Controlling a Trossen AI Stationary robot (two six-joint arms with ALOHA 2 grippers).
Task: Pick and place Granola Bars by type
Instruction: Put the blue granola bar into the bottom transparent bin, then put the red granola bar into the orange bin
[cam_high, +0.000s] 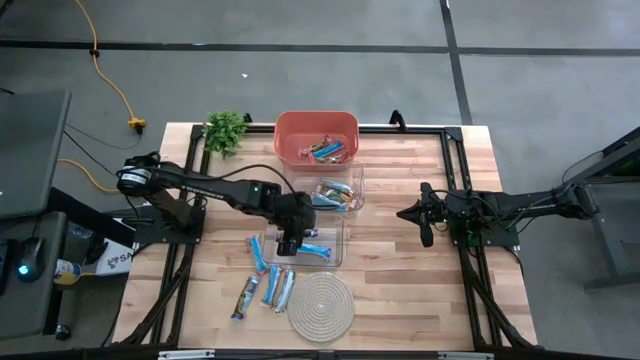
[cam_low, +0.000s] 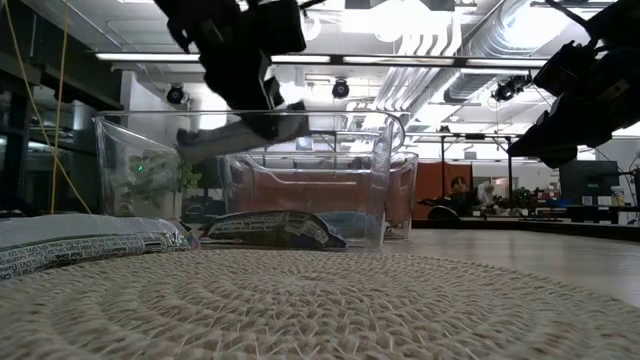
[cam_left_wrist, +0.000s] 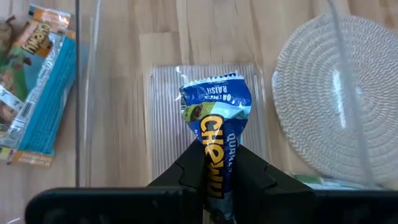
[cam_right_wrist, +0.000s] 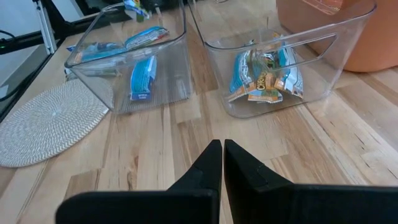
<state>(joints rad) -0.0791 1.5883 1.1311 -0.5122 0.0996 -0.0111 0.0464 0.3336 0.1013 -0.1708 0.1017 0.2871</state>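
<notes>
My left gripper (cam_high: 290, 240) hangs over the near clear bin (cam_high: 330, 262) and is shut on a blue Chewy granola bar (cam_left_wrist: 216, 106). In the low view that bar (cam_low: 213, 139) sits just below the bin's rim. Another blue bar (cam_high: 316, 248) lies on the bin's floor. Several more bars (cam_high: 268, 285) lie flat on the table near the bin and beside the woven coaster (cam_high: 321, 304). My right gripper (cam_right_wrist: 222, 149) waits shut above the bare right half of the table (cam_high: 421, 214). My left gripper pinches the blue bar by one end (cam_left_wrist: 213, 163) between its two fingers (cam_left_wrist: 189, 168), coming from above and pointing down into the bin. The fingers lie along the bar. Its free crimped end (cam_left_wrist: 211, 82) sticks out past the fingertips, clear of the ribbed bin floor.
A second clear bin (cam_high: 352, 200) with multicoloured bars stands beyond the first, and a red bin (cam_high: 316, 120) with a few bars beyond that. A small green plant (cam_high: 226, 129) is at the far left corner. Bare wood lies to the right (cam_high: 400, 270).
</notes>
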